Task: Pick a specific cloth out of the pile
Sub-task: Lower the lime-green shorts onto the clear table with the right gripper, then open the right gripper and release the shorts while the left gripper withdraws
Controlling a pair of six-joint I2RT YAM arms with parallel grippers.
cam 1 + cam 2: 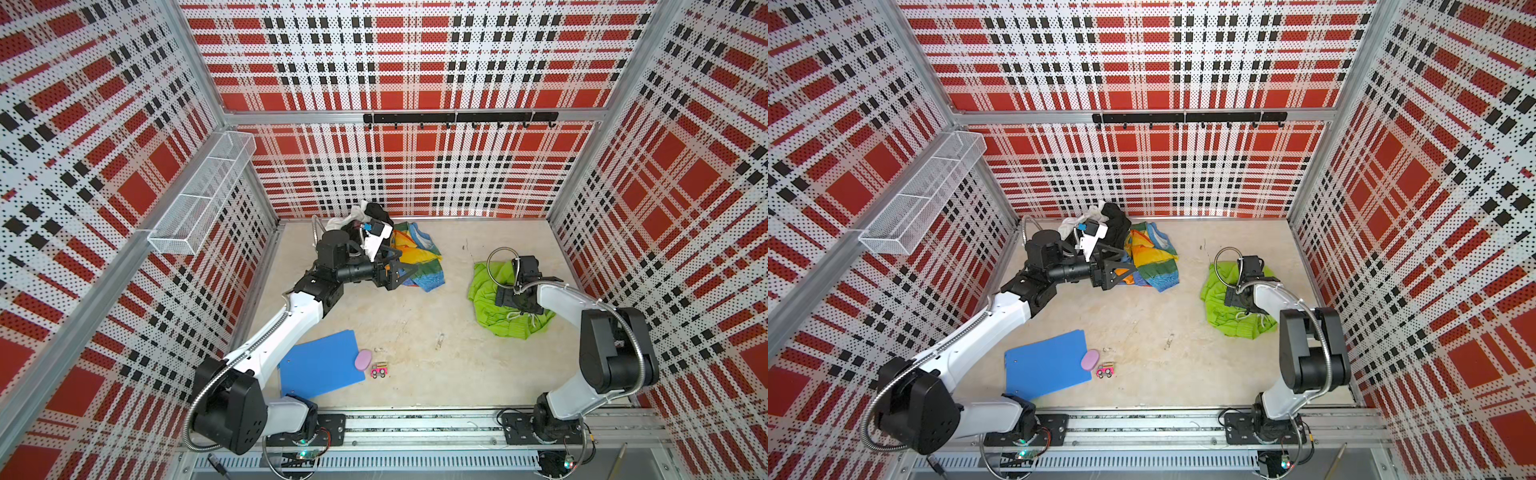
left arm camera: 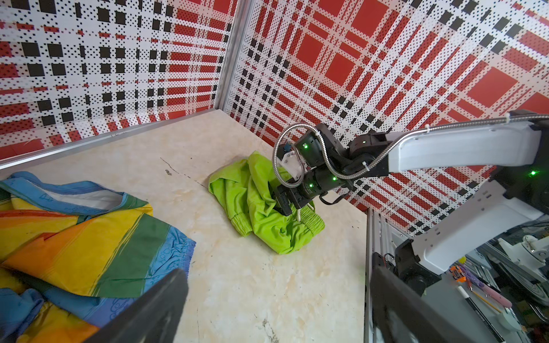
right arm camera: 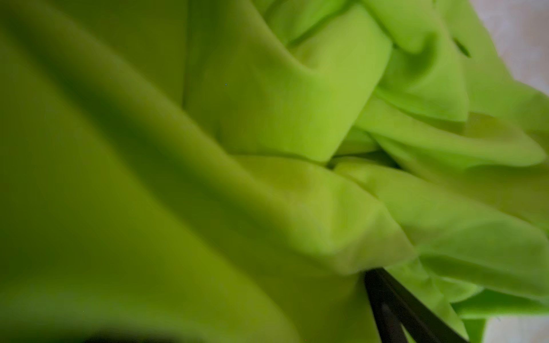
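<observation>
Cloth (image 1: 486, 299) lies alone on the right of the worktop (image 1: 415, 332), well clear of the pile (image 1: 419, 257). Right gripper (image 2: 285, 208) is buried in its folds, jaws apart. Left gripper (image 1: 401, 272) hovers by the pile, jaws wide. The cloth looks light, floppy and slippery, so pinch a thick fold or the waistband (image 2: 315, 224).

The left arm (image 1: 286, 328) stretches forward, wrist bent toward the middle, the left gripper (image 1: 405, 266) level with jaws spread wide; the right arm (image 1: 557, 299) folds over its base, wrist turned down, the right gripper (image 2: 286, 208) pointing downward, its jaw spread not discernible
</observation>
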